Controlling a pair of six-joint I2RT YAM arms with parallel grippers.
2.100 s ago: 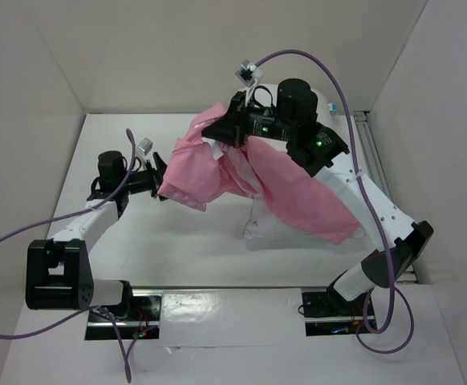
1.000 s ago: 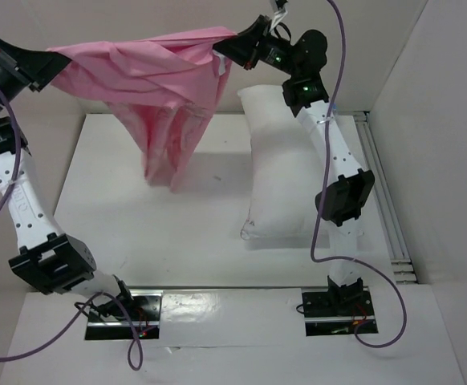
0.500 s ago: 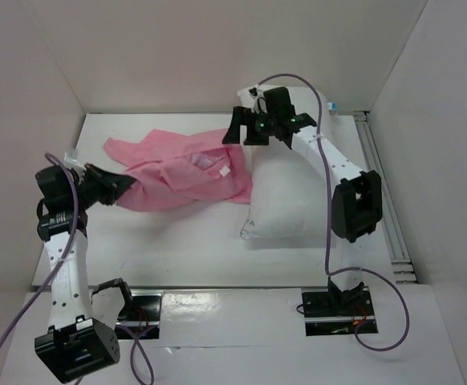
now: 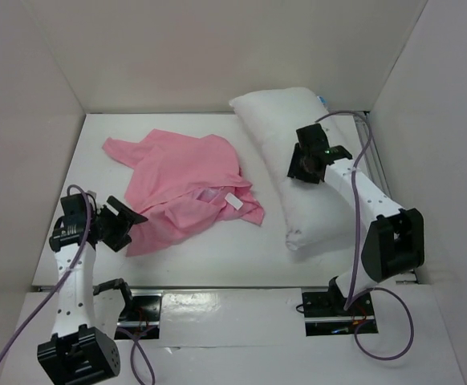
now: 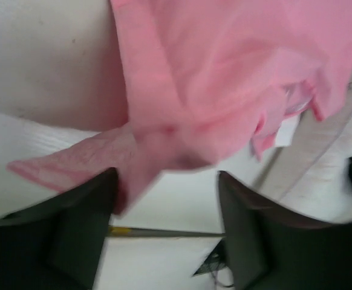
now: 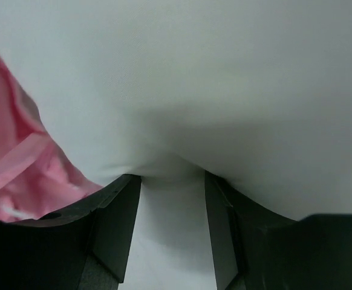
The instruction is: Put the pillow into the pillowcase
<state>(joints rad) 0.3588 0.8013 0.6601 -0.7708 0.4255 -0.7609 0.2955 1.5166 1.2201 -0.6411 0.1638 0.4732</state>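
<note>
Jaws of the left gripper (image 5: 167, 176) stand wide, holding nothing, with the crumpled pillowcase (image 4: 185, 172) edge at their tips. The right gripper (image 6: 171, 176) sits half-apart, pressed into the pillow (image 4: 278, 128) lying rightward, and I cannot tell if it holds. Satin could slide away, hiding its opening.

A white table (image 4: 193, 257) sits inside plain walls (image 4: 217, 48), rail (image 4: 380, 160) at right.
</note>
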